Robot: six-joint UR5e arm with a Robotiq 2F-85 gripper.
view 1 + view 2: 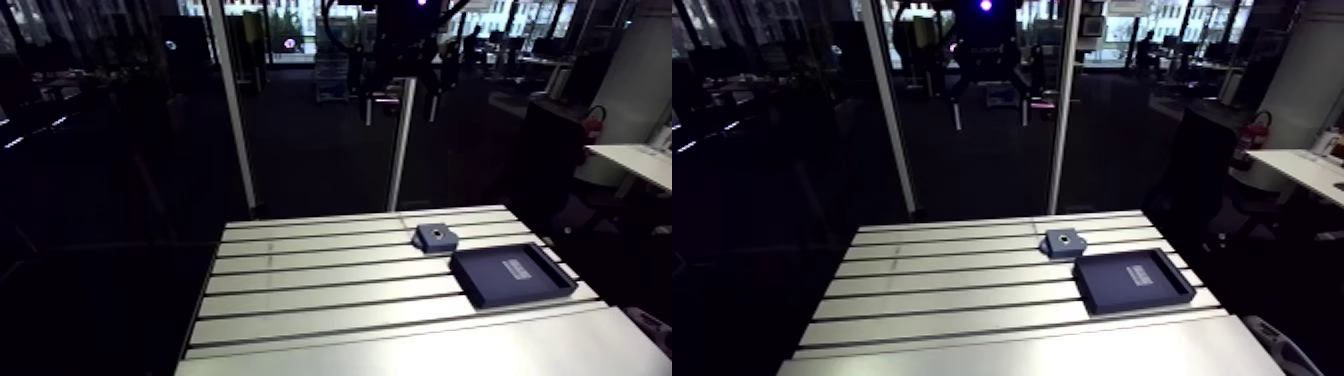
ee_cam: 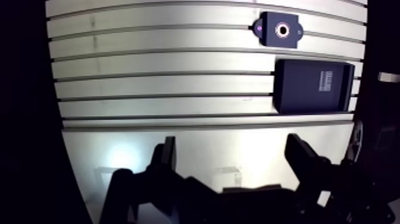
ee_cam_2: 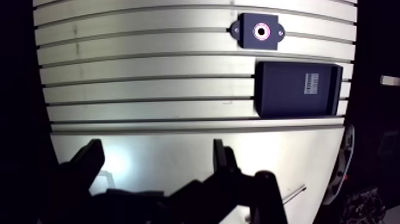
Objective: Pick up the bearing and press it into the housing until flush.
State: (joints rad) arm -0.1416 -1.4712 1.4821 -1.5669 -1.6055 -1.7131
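Since the gripper [image 2: 232, 143] hangs high over the table's [image 2: 149, 83] plain near strip w/ fingers wide apart & nothing between them, the first job is locating the bearing: none shows loose, and the tray [image 2: 300, 95] looks bare bar a pale label, so I can't tell where it is. The housing [image 2: 278, 30] sits well ahead, near the tray but not touching, bore up w/ a pinkish ring. Drop lower for a look before committing; later, centre over the bore & press straight down, no tilt.
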